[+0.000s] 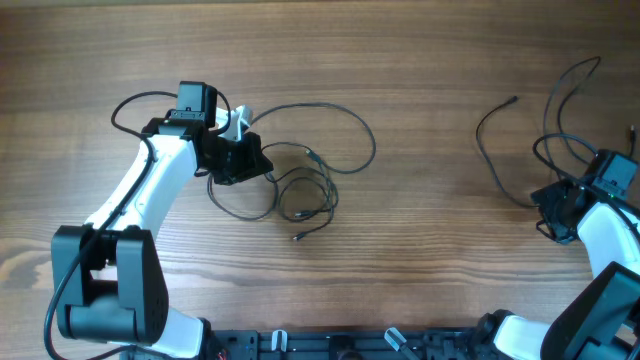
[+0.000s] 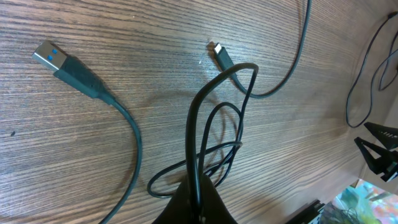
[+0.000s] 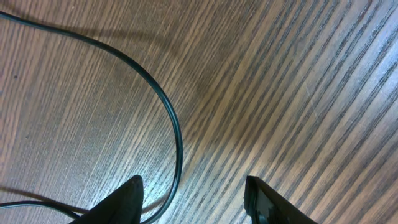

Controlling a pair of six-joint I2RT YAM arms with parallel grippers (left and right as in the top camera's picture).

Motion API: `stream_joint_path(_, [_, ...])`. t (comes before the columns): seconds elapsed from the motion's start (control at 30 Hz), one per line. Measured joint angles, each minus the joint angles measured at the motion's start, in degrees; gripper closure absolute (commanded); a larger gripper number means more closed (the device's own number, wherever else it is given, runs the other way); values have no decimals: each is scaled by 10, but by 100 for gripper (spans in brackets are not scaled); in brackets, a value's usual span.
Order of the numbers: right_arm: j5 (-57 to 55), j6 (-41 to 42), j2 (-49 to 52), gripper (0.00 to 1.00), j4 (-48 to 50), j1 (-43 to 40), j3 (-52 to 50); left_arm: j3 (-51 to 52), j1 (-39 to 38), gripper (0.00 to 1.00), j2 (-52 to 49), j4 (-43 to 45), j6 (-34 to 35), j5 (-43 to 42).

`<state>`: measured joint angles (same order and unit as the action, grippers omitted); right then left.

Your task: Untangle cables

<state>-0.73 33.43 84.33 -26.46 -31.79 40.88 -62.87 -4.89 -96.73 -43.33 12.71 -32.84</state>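
Left arm (image 1: 140, 195) is stretched forward and angled inward, left gripper (image 2: 198, 190) pinched tight on the cables (image 2: 191, 124). Right arm (image 1: 605, 235) hangs out at the right edge, right gripper (image 3: 193, 186) low, fingers spread apart.

Overhead evenly bright, soft thin shadows beside cables (image 1: 312, 157). Left wrist sharp, small glare spot on table (image 2: 155, 56) near top-center. Right wrist dimmer, broad shadow bands (bottom foreground blurry).

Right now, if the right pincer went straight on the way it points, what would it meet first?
Likely the black cable curving before the right pincer, on the wooden table; depth unclear.
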Motion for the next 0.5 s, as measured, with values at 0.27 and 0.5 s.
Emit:
stream_joint_path(0.27, [0, 0, 0, 45, 21, 0, 0, 0, 0, 96, 0, 0, 0, 0])
stream_joint_path(0.5, [0, 2, 0, 46, 44, 0, -1, 0, 0, 96, 0, 0, 0, 0])
